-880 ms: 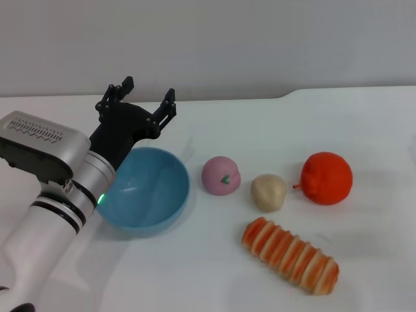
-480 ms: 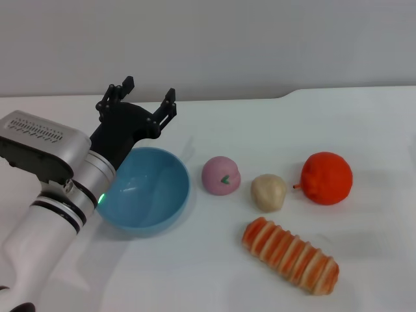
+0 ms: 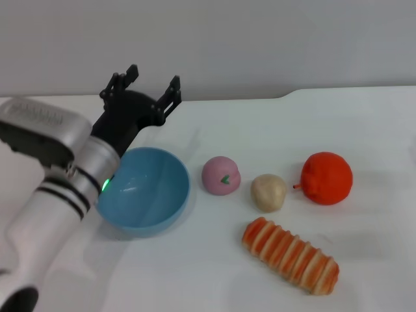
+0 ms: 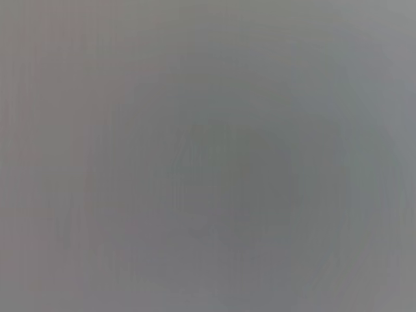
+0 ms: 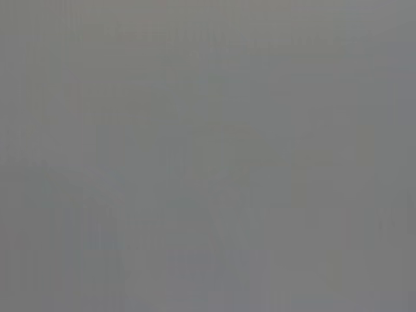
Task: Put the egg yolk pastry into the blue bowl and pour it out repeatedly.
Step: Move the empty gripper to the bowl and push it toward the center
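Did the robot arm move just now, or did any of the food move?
The left gripper moved: it rose a little and shifted away from the robot, past the far rim of the blue bowl. It is open and holds nothing. Nothing was picked up or dropped. The egg yolk pastry, pink bun, orange fruit and striped bread stayed where they were.

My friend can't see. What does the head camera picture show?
The robot's open left hand hovers behind an empty blue bowl on a white table. Right of the bowl lie a pink bun, the egg yolk pastry, an orange fruit and striped bread.
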You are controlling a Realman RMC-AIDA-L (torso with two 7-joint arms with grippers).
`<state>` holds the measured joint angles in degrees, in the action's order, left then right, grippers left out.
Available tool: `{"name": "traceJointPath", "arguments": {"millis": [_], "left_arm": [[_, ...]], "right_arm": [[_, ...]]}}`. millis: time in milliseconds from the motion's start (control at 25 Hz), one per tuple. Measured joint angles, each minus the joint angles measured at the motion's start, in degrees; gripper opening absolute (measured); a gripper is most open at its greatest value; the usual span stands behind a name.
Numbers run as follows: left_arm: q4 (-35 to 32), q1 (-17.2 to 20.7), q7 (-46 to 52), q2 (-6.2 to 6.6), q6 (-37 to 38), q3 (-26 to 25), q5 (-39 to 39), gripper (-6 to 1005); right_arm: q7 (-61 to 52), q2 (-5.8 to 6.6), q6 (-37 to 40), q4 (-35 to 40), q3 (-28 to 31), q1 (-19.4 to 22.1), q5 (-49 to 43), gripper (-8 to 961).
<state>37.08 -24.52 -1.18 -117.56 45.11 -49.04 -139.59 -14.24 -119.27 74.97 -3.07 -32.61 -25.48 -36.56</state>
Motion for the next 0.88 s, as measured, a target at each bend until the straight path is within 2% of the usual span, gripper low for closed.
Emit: {"name": "traceJointPath", "arguments": {"millis": [80, 200, 400, 440, 480, 640, 720, 880], "left_arm": [[3.6, 0.1, 0.5, 0.66, -4.6, -2.1, -0.4, 801], [10.3, 0.2, 0.7, 1.87, -15.9, -7.4, -3.0, 801], [19.8, 0.5, 0.2, 1.63, -33.8, -17.4, -12.0, 801], [23.3, 0.7, 0.2, 1.61, -40.7, -20.3, -14.0, 801], [23.3, 0.7, 0.2, 1.61, -40.7, -20.3, -14.0, 801], [29.7, 1.0, -2.1, 2.2, -54.8, -25.0, -16.2, 801], [32.5, 0.8, -5.8, 2.14, -63.1, -28.6, -16.2, 801], [39.0, 0.5, -14.9, 0.42, -79.4, -36.2, -15.9, 801]], "right_arm": [[0.0, 0.0, 0.0, 0.0, 0.0, 0.1, 0.0, 765], [0.0, -0.01, 0.0, 0.0, 0.2, 0.3, 0.0, 765], [0.0, -0.05, -0.2, 0.0, 0.4, 0.4, 0.1, 765], [0.0, -0.04, -0.2, 0.0, 0.4, 0.3, 0.1, 765], [0.0, -0.04, -0.2, 0.0, 0.4, 0.3, 0.1, 765], [0.0, 0.0, -0.3, 0.0, 0.4, 0.2, 0.1, 766], [0.0, 0.06, -0.4, 0.0, 0.4, 0.0, 0.1, 766], [0.2, 0.11, -0.4, 0.0, 0.4, -0.1, 0.1, 766]]}}
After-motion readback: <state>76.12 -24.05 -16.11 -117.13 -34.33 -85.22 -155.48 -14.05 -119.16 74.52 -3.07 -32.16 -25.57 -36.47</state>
